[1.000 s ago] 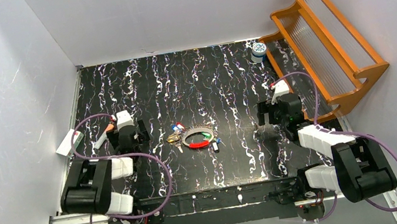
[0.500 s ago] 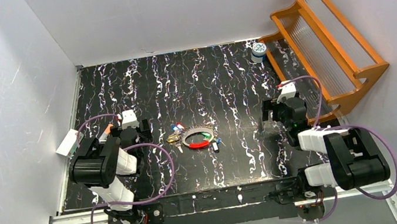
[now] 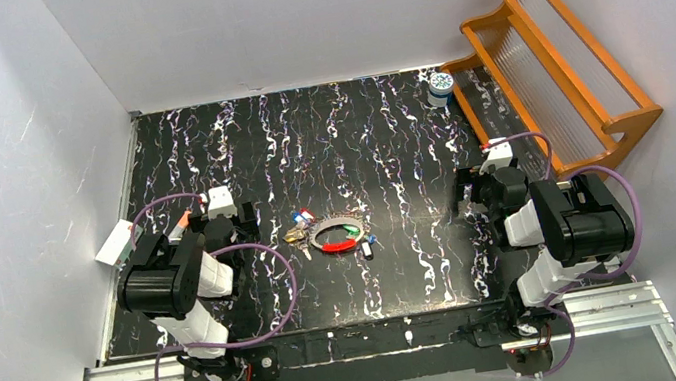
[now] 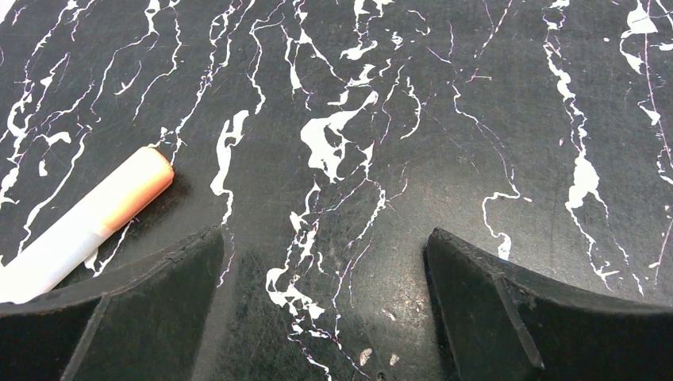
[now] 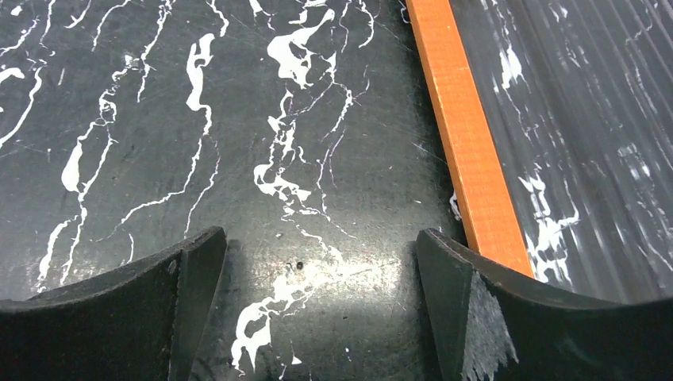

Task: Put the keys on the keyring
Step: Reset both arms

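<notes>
The keyring (image 3: 336,233) lies flat mid-table, a thin round loop with red and green pieces along its near side. Small keys (image 3: 297,228) with blue, red and yellowish heads cluster at its left edge, and one more small key (image 3: 366,247) lies at its lower right. My left gripper (image 3: 227,230) hangs open over bare table well left of the ring; in the left wrist view my left gripper (image 4: 324,238) holds nothing. My right gripper (image 3: 476,193) is open to the right of the ring; in the right wrist view my right gripper (image 5: 321,238) is also empty. Neither wrist view shows ring or keys.
An orange-tipped white pen (image 4: 95,218) lies just left of the left fingers, the same pen (image 3: 180,227) showing from above. An orange wooden rack (image 3: 548,68) fills the far right, its rail (image 5: 464,135) close to the right finger. A white-and-blue jar (image 3: 441,86) stands beside it. A white box (image 3: 114,242) leans at the left wall.
Both arms have shifted, their elbows swinging inwards, the left coming to rest first. The right gripper shifted slightly right, towards the rack. Ring and keys have not moved.
</notes>
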